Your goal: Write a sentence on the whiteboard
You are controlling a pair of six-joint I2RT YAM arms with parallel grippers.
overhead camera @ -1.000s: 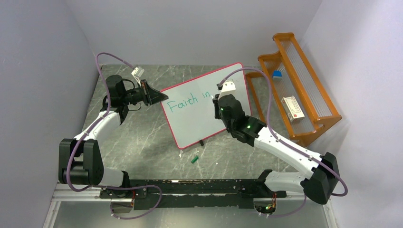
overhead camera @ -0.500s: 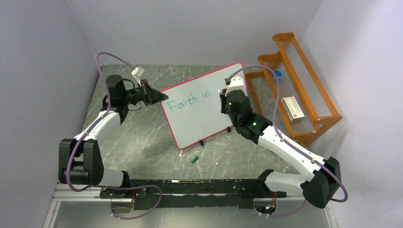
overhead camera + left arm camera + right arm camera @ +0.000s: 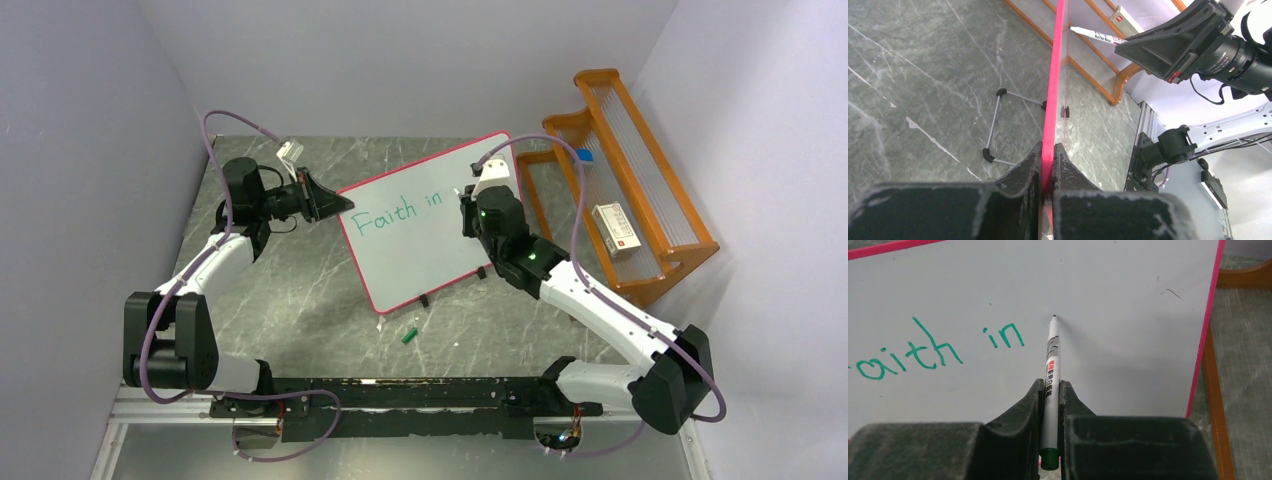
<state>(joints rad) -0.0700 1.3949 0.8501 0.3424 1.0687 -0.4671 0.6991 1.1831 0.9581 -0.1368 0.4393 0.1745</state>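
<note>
The whiteboard [image 3: 420,250], in the centre of the frame, is pinched at its edge by the left gripper [image 3: 1048,152]. The right gripper [image 3: 1050,390] grasps the marker [image 3: 1052,347]. Pressing too hard could tilt the board.

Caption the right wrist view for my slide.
The right claw grips a white marker, tip at the whiteboard just right of the green writing.

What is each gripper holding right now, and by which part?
Left gripper clamps the whiteboard by its pink side edge. Right gripper pinches the marker on the rear half of its barrel.
</note>
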